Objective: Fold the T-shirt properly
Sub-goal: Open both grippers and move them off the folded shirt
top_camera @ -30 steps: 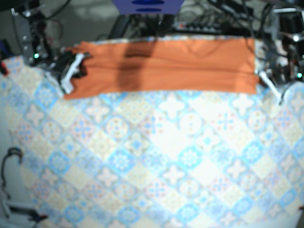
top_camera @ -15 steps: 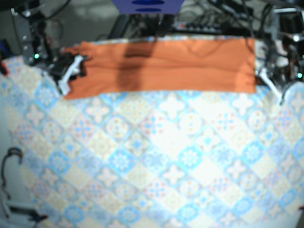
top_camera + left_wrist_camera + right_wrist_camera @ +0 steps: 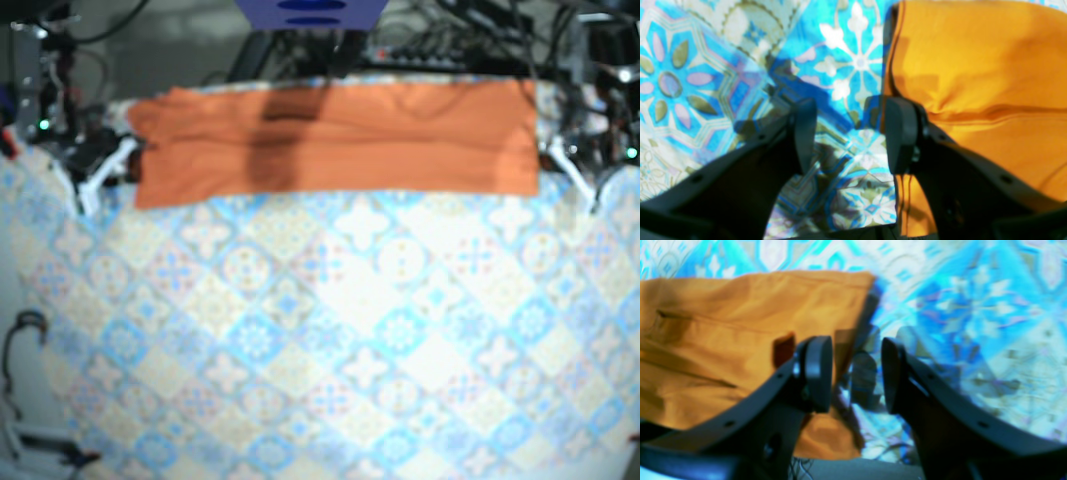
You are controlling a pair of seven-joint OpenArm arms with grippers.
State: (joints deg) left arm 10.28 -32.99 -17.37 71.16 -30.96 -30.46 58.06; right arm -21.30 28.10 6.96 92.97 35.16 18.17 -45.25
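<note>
The orange T-shirt (image 3: 340,135) lies as a long folded band on patterned cloth (image 3: 350,340). Left gripper (image 3: 852,133) and right gripper (image 3: 855,373) gape, empty

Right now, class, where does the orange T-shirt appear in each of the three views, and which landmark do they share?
Base: the T-shirt lies as a wide band across the top of the picture.
Left wrist: the T-shirt fills the right side.
Right wrist: the T-shirt fills the left side.
Shared landmark: the blue patterned tablecloth beneath it.
</note>
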